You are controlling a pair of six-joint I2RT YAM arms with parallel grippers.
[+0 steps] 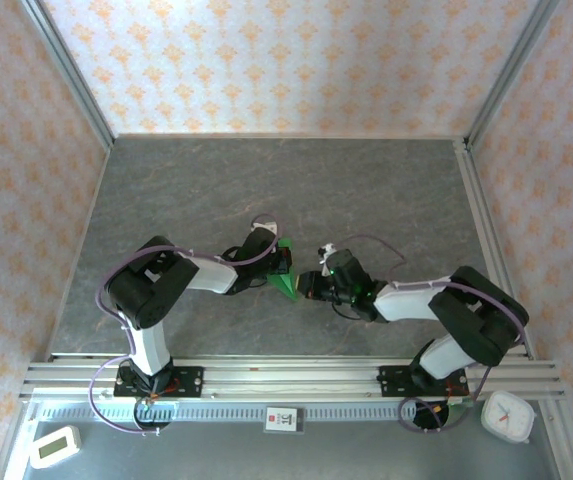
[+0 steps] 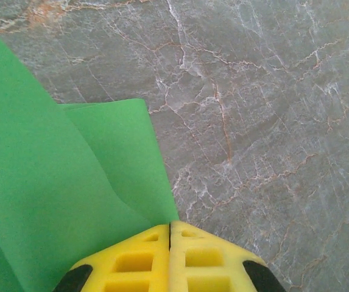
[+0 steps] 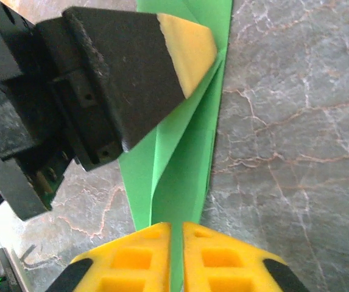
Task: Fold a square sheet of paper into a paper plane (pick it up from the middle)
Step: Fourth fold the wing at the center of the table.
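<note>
Left claw (image 2: 170, 228) is pressing its yellow, square-pocketed pads tightly together on the paper plane (image 2: 52, 182). The thin, bright green paper is fanning out ahead of its fingertips in smooth, softly curled layers. Right claw (image 3: 176, 226) is facing it from the opposite side, its matching yellow pads standing a sliver apart with the narrow, creased green strip running through the slit. Whether they are pressing on it cannot be told. Beneath both claws the table (image 2: 271, 121) is showing a grey, marble-veined surface.
</note>
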